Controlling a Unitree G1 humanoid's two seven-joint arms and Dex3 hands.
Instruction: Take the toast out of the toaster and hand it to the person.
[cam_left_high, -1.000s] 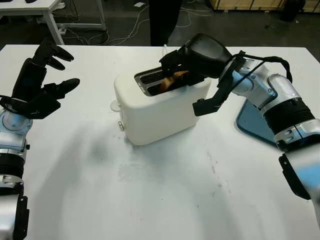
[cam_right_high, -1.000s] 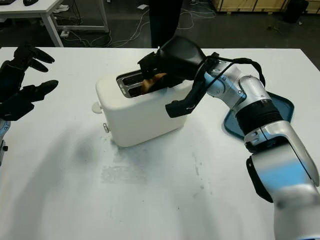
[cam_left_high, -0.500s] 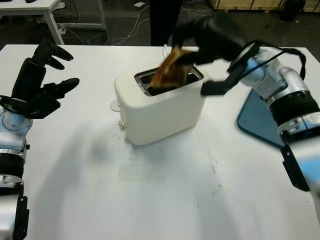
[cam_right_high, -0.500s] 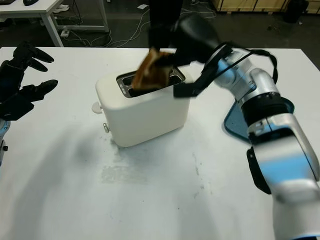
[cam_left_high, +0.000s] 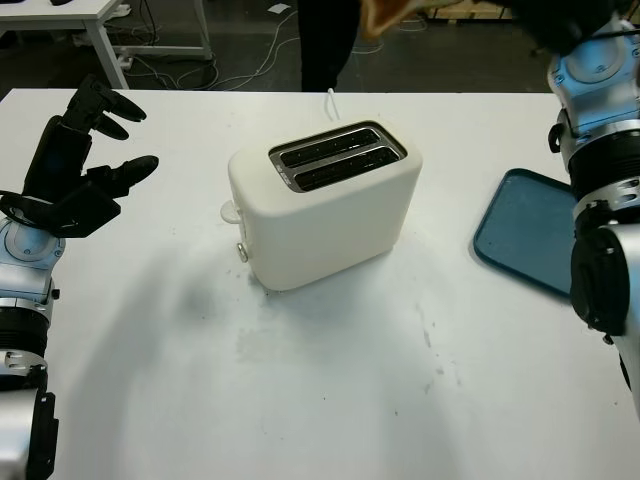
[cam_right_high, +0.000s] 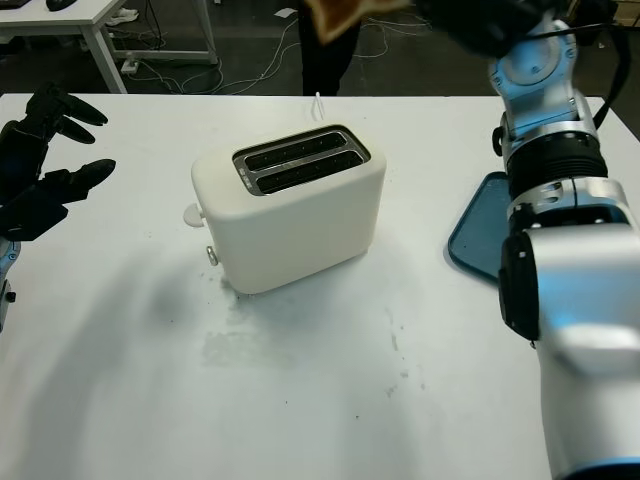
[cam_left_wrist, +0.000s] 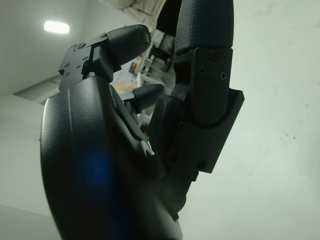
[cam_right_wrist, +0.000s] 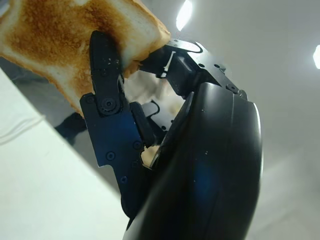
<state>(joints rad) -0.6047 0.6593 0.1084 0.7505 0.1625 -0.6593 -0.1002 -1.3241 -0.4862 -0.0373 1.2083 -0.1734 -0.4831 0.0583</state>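
- Right hand (cam_right_wrist: 150, 125) is gripping the toast (cam_right_wrist: 65, 45), fingers (cam_right_wrist: 102, 75) clamped, high beyond the toaster (cam_left_high: 320, 215).
- Left hand (cam_left_high: 75, 160) is hovering open by the table (cam_left_high: 330, 400) edge.
- Toast is partly cut off.

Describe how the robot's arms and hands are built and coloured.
Both arms are silver-grey shells with black ribbed joint bands. The left hand and right hand are matte black, with blocky segmented fingers held by small screws. A black cable loops along the right arm.
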